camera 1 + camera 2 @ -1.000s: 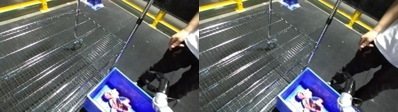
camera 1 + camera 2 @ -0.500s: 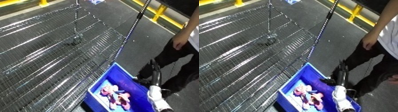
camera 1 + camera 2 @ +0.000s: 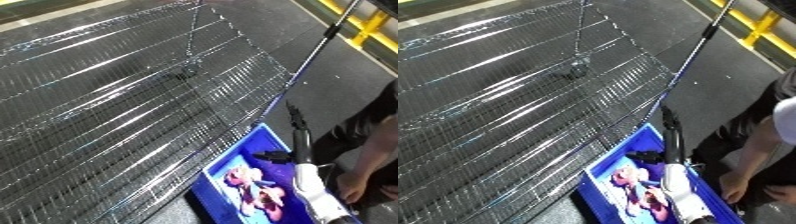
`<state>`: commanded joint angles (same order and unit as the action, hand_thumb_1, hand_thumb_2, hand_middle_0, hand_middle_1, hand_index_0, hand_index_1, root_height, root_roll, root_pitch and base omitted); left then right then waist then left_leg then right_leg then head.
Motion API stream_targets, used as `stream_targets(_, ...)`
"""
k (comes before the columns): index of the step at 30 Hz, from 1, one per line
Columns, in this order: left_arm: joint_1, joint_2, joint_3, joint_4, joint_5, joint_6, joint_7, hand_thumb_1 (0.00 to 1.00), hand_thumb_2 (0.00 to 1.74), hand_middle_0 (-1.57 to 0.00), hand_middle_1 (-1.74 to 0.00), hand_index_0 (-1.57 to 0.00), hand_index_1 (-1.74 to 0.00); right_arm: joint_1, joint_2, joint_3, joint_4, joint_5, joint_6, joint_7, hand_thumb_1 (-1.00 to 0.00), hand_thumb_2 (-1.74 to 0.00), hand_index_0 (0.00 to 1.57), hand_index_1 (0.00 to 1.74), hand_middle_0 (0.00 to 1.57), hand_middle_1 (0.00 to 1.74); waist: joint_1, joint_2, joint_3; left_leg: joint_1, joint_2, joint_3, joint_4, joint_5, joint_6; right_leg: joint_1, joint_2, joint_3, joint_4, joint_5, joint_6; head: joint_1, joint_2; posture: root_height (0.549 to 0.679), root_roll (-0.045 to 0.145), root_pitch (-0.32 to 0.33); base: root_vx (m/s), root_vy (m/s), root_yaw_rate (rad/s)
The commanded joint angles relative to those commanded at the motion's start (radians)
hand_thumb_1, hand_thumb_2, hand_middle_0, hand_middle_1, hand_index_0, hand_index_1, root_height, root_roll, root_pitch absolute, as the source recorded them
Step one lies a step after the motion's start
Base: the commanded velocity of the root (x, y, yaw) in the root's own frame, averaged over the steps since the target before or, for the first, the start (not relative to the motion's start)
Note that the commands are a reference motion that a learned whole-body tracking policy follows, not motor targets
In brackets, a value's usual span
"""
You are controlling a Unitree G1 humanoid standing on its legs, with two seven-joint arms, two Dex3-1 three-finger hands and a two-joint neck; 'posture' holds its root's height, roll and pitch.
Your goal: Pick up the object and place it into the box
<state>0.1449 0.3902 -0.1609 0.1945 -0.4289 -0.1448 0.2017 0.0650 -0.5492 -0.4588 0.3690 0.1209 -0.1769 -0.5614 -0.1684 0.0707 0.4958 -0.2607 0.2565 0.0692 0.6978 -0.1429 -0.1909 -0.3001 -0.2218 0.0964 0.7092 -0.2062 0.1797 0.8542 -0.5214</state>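
Object, by the look of it one of the pink pieces point(image 3: 253, 182), lying inside the blue bin point(image 3: 229, 159), just below and a little nearer than the right hand point(image 3: 274, 156). Impossible to say which pink piece is the one meant, or whether all belong together. Right hand dark and blurred over the bin's far half, at the end of the white forearm point(image 3: 313, 187); fingers spread or pinching, cannot tell from either view. Nothing plainly visible between hand and bin floor. Left hand nowhere in view.

Judged as the placing step, at or near its close. To do it well: keep the hand inside the bin's walls and low over the pink pieces before letting go, so nothing bounces over the rim. Once empty, lift straight up, clear of the near wall. Mind the thin dark pole point(image 3: 311, 57) running up beyond the hand, and the wire cart point(image 3: 133, 100) just beside the bin on the hand's left: avoid any sideways swing into either. Confirm that the piece rests on the bin floor or on the other pieces, not propped on the rim.

No brand, label or readable writing on bin, cart or pink pieces
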Motion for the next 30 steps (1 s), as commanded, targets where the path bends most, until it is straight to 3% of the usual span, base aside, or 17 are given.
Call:
stream_targets(12, -0.001, -0.012, 0.009, -0.011, -0.003, 0.015, -0.001, 1.0, 1.74, -1.57, -1.74, -1.57, -1.74, -0.054, 0.038, 0.074, -0.116, -0.03, 0.003, 0.027, 0.0, 0.0, 0.0, 0.0, 0.0, 0.0, 0.04, -0.012, 0.007, -0.011, -0.005, -0.014, 0.007, 0.006, -0.0005, -0.008, 0.0008, -0.006, 0.021, -0.007, -0.0007, -0.23, 0.016, 0.622, 0.054, -0.211, -0.003, -0.005, 0.059)
stream_targets(21, -0.005, -0.02, 0.005, -0.006, 0.007, 0.03, -0.004, 1.0, 1.74, -1.57, -1.74, -1.57, -1.74, -0.089, 0.058, 0.153, -0.186, -0.052, 0.008, 0.065, 0.0, 0.0, 0.0, 0.0, 0.0, 0.0, 0.069, -0.018, 0.012, -0.016, -0.012, -0.025, -0.004, 0.019, -0.0012, -0.012, 0.0004, -0.011, 0.03, -0.012, -0.0004, -0.426, 0.026, 0.62, 0.054, -0.212, 0.001, -0.003, 0.06)
stream_targets(30, -0.009, -0.023, 0.015, -0.002, 0.021, 0.037, -0.008, 1.0, 1.74, -1.57, -1.74, -1.57, -1.74, -0.118, 0.05, 0.245, -0.234, -0.091, 0.022, 0.121, 0.0, 0.0, 0.0, 0.0, 0.0, 0.0, 0.101, -0.025, 0.019, -0.022, -0.02, -0.04, -0.011, 0.026, 0.0007, -0.018, -0.0019, -0.017, 0.04, -0.015, -0.0003, -0.601, 0.041, 0.619, 0.055, -0.212, 0.006, -0.006, 0.058)
